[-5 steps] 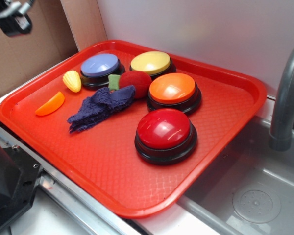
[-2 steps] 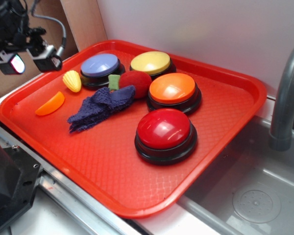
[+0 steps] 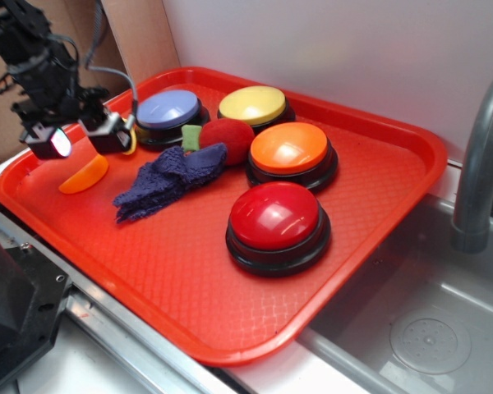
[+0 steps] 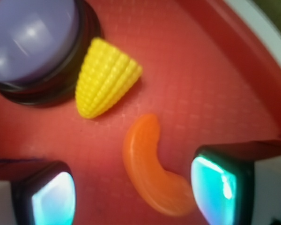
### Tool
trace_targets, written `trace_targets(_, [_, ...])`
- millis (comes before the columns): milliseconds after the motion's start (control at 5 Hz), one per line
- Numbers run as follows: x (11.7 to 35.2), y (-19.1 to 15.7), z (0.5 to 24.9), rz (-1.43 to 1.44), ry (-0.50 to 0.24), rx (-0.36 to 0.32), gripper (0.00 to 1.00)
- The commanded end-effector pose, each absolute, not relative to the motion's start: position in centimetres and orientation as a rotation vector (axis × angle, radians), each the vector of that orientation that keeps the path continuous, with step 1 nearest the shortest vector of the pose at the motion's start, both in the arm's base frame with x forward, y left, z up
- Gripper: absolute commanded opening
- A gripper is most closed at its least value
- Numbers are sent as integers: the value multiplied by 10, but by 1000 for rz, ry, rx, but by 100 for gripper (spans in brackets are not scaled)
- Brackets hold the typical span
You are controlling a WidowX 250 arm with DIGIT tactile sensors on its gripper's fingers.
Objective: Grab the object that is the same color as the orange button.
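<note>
**A:** What have you got on screen, biggest thing first?

**B:** I see a large red plastic tray (image 3: 345,238) with a textured floor, sitting beside a grey sink basin (image 3: 427,328). On the tray I count four round dome buttons with black bases: a glossy red-topped button (image 3: 276,223) nearest me, the glossy orange-topped button (image 3: 289,153) behind it, a yellow-topped button (image 3: 253,107) at the back and a lavender-topped button (image 3: 168,113) to its left. A crumpled dark blue knitted cloth (image 3: 166,182) lies left of the red button, touching a fuzzy red ball-shaped toy with a green tab (image 3: 227,138).

**A:** And the arm?

**B:** The black gripper (image 3: 78,138) hangs over the tray's left end, fingers spread wide apart and holding nothing.

**A:** Where's the target?

**B:** The small smooth orange plastic slice-shaped wedge (image 4: 152,168) lies flat on the tray floor near the left rim. In my wrist view it sits between the two finger pads (image 4: 210,185), closer to the right-hand pad, its lower tip almost reaching it; I can't tell whether they touch. In my exterior view the wedge (image 3: 85,175) shows just below the fingers.

**A:** Anything crowding it?

**B:** A yellow ridged corn-shaped toy (image 4: 106,78) lies just beside it, apart, against the lavender button's base.
</note>
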State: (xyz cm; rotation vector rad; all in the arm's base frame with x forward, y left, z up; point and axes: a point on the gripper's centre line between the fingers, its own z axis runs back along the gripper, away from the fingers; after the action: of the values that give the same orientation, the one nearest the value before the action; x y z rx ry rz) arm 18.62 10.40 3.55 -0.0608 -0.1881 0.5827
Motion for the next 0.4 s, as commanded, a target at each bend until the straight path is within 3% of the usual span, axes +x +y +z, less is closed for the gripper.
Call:
trace_targets(0, [190, 113, 18, 596, -190, -88, 100])
trace_targets(200, [189, 111, 14, 616, -186, -56, 0])
